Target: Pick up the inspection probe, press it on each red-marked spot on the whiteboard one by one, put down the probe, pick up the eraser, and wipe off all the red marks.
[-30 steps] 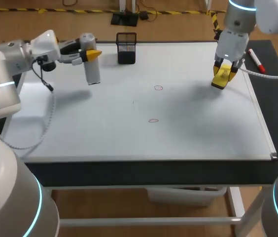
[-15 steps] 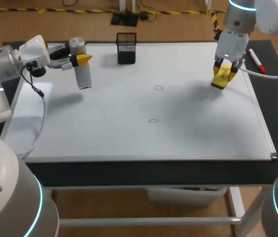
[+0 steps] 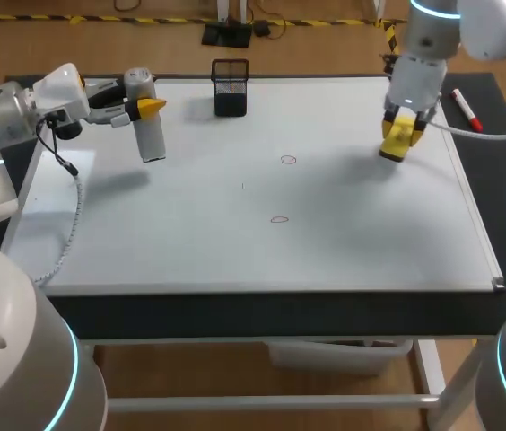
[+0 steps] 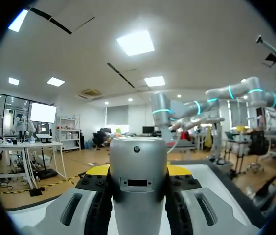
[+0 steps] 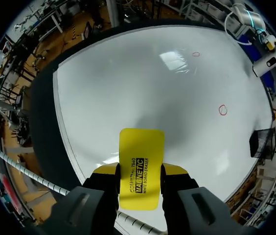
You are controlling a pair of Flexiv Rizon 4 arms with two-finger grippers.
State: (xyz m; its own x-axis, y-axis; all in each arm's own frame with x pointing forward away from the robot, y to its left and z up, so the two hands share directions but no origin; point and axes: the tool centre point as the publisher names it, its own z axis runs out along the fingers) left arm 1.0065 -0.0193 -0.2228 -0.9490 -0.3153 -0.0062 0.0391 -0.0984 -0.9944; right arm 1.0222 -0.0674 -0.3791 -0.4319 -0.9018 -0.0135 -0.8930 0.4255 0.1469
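My right pincer (image 5: 139, 172) pinches the eraser (image 5: 142, 147), and my left pincer (image 4: 138, 172) clamps the probe (image 3: 149, 127) aside. I should press the eraser flat on the nearer red mark (image 3: 288, 160), rubbing evenly.

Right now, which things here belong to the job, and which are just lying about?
Job: inspection probe in left pincer; eraser in right pincer; whiteboard; two red marks.
Lying about: black mesh cup; red marker.

Glossy whiteboard (image 3: 343, 242), seemingly matt-metal probe (image 4: 138, 181)
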